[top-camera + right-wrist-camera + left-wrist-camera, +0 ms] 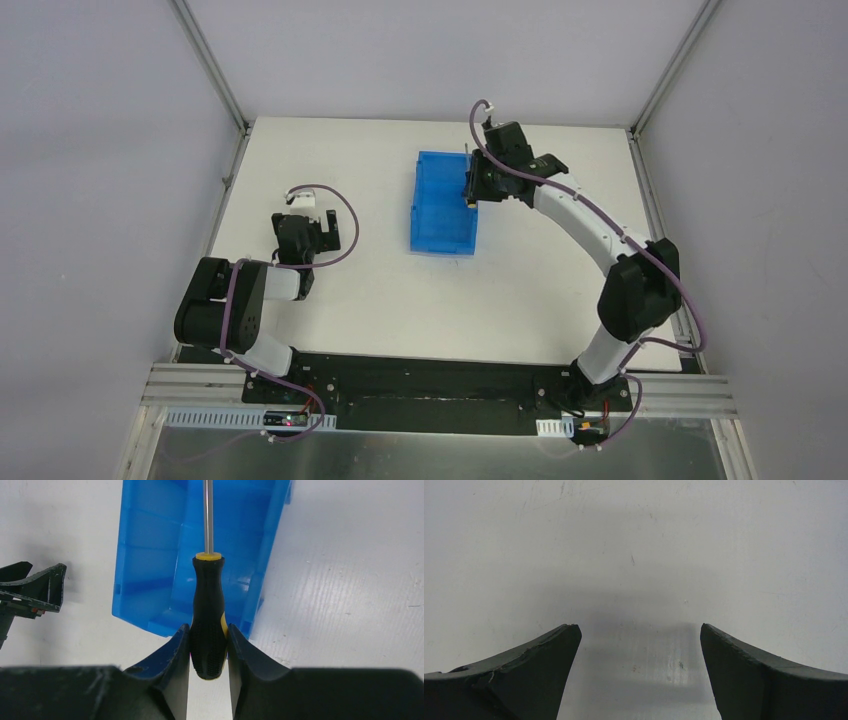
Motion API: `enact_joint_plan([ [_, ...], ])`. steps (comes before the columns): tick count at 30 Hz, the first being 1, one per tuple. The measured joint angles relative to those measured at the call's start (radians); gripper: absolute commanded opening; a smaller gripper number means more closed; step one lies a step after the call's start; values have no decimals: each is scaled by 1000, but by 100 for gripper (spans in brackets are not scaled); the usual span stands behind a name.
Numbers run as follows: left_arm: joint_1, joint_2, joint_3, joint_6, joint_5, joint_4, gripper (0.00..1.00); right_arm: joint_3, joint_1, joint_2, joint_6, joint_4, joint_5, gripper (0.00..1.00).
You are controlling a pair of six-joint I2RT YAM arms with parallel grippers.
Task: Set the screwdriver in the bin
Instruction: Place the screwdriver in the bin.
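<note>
Right tool [207,632] is clamped on the handle of the screwdriver [207,605] — shaft running along the long axis of the bin [145,555], above its interior by the right wall. Release judged next. Left tool [639,630] stands open over the bench [634,540] — well apart.

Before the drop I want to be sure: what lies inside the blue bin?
Only bare blue floor and ribs show inside the bin. The screwdriver, held over it in the right gripper's jaws, covers a narrow strip, so that part cannot be checked.
</note>
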Motion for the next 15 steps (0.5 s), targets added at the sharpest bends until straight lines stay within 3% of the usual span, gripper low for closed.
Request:
enact_joint_plan([
  [15, 0, 0, 0, 0, 0, 0, 99, 69, 115, 139, 88, 56, 102, 12],
])
